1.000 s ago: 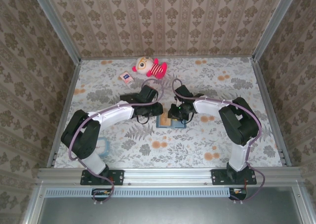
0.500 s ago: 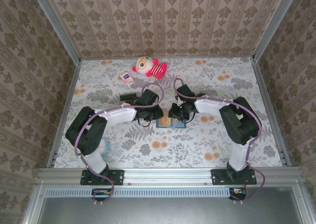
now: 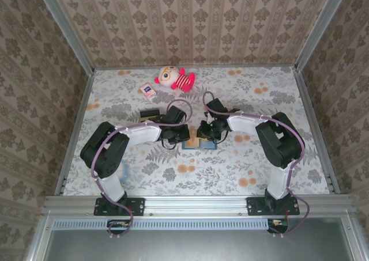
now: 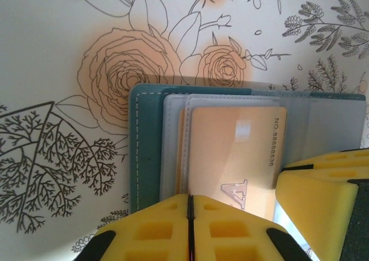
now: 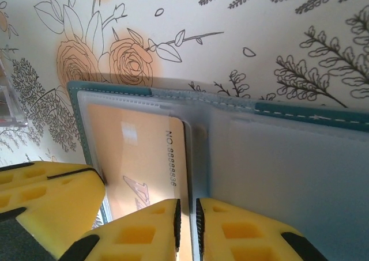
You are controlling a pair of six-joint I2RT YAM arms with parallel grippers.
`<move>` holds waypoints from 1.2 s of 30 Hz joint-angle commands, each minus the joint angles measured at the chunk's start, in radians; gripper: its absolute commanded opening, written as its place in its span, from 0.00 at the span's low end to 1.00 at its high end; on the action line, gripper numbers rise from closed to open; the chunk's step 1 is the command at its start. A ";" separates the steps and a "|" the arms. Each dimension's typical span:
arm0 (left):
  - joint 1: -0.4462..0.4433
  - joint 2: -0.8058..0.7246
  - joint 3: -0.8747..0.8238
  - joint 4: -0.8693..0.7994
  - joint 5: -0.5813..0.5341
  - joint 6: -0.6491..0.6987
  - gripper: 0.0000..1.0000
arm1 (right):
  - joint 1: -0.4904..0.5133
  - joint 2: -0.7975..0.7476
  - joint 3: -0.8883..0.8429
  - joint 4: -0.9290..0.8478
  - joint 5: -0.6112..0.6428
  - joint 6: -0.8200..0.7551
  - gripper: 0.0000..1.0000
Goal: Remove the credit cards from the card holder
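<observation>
Pins the open card holder flat in the middle of the table with the right gripper, jaws nipped almost together on its grey pocket edge, likely so the tan-orange credit card can slide toward the left gripper, jaws pressed together at that card's near edge, both arms bent inward, wrists tipped down.

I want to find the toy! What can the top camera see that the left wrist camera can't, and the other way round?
Top camera: the striped plush toy, a small white-and-red packet, the whole left arm and right arm. Left wrist camera: the number printed on the tan-orange card, the card holder's white stitching, and the left jaws pressed together. Both: the teal card holder on the flowery table.
</observation>
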 commanded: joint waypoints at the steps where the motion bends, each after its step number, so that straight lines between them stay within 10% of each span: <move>1: -0.007 0.018 -0.017 -0.014 0.005 -0.016 0.08 | -0.007 0.031 -0.007 0.012 -0.039 -0.006 0.18; 36: -0.013 -0.003 -0.022 -0.088 -0.041 0.014 0.21 | -0.041 -0.043 -0.079 0.043 -0.044 -0.020 0.11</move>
